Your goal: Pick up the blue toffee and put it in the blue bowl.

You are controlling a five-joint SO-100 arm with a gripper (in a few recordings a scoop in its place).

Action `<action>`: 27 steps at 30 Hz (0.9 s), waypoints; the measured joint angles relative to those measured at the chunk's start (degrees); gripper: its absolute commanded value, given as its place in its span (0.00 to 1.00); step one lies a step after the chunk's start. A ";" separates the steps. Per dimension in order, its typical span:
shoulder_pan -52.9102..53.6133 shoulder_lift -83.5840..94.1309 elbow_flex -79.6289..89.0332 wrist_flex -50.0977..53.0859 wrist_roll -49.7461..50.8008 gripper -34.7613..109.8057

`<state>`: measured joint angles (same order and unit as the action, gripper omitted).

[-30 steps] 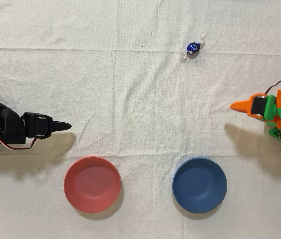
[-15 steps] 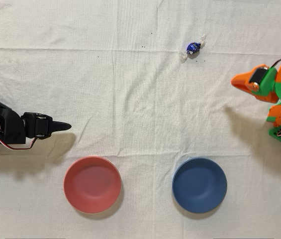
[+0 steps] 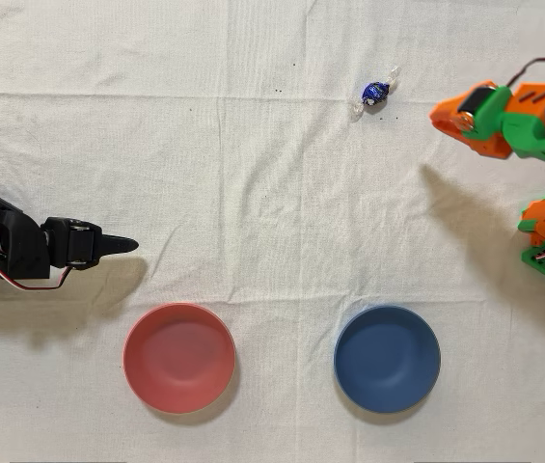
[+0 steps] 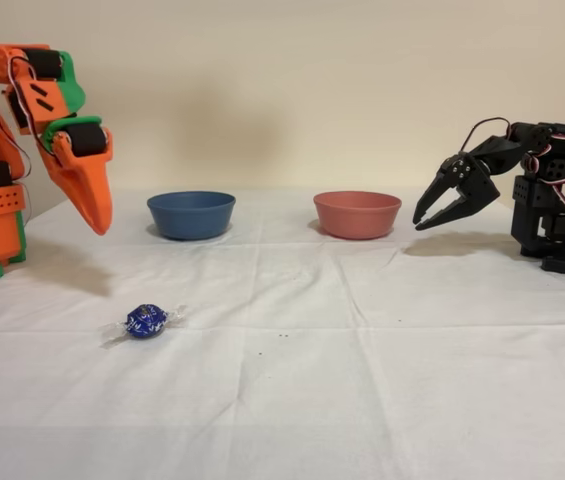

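- Orange pincer hangs above the worktop at the left of the fixed view, tips pointing down, jaws clenched together, holding and touching nothing
- Blue toffee lies on the white cloth, nearer the camera and slightly right of the pincer, apart from it
- Blue bowl sits farther back, beside the pink-red bowl

One blue toffee, two bowls (blue, pink-red), two arms.
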<state>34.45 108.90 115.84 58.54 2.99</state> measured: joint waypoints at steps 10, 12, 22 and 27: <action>1.58 -10.99 -7.82 0.00 1.76 0.50; 1.67 -12.30 -8.70 0.00 1.76 0.51; 2.64 -21.27 -13.71 0.35 -0.79 0.52; 2.72 -25.40 -16.44 0.35 -0.79 0.50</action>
<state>37.18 83.50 99.40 58.89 2.20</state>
